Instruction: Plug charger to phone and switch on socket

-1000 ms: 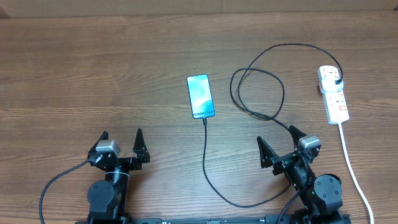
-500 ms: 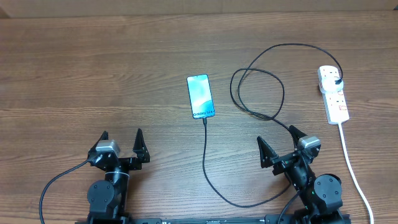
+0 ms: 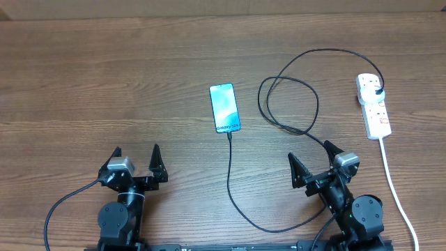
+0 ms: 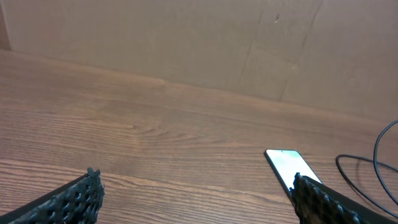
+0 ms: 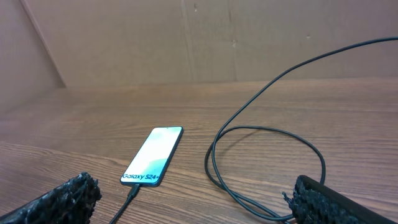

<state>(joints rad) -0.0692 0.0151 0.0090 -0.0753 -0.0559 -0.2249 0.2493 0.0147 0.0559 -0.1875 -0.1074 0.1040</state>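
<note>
The phone lies flat mid-table, screen lit teal with "Galaxy S24" lettering; it also shows in the right wrist view and the left wrist view. The charger cable is black; its connector tip sits in the phone's near end, and its black plug sits in the white socket strip at the far right. The cable loops between them and runs past my right arm. My left gripper and right gripper are open and empty near the front edge.
The strip's thick white cord runs down the right side toward the front edge, beside my right arm. A brown cardboard wall stands behind the wooden table.
</note>
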